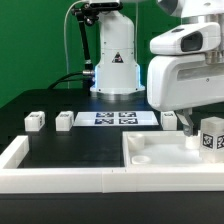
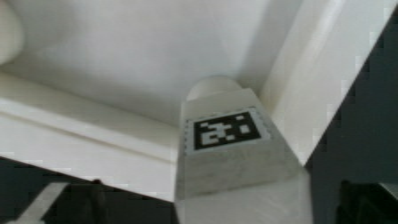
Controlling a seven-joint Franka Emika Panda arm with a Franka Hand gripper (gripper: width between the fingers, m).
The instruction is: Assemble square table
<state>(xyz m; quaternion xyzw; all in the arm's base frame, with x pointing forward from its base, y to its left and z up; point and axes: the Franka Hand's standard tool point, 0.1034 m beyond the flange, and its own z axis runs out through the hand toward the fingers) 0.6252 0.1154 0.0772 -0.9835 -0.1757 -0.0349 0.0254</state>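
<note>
Tabletop panel [image 1: 165, 158] lies flat with its rim upward on the black table [image 1: 80, 145], at the near right of the exterior view, close against the long white rail [image 1: 60, 177] along the front edge. One loose leg block [image 1: 35, 120] stands at the exterior view's far left, and another leg block [image 1: 66, 119] stands just to its right; both are well apart from the panel. The marker board [image 1: 117, 118] lies centrally in front of the robot base [image 1: 115, 70]. A third leg block [image 1: 170, 120] sits just beside the board's right end, behind the panel's back rim. The gripper [image 1: 192, 128] hangs pointing down over the panel's far right part, with the tagged leg block [image 1: 210, 137] upright between its open fingers. This view does not settle whether that block touches a finger or is seated in the panel. In the wrist view the tagged leg block [image 2: 231, 150] fills the centre, one black-white tag facing the camera. Behind it is the tabletop panel [image 2: 125, 60], its raised rim meeting at a corner. The jaws stand wide apart, with dark gaps on both sides of the block. No clamping is evident, and nothing is held.
</note>
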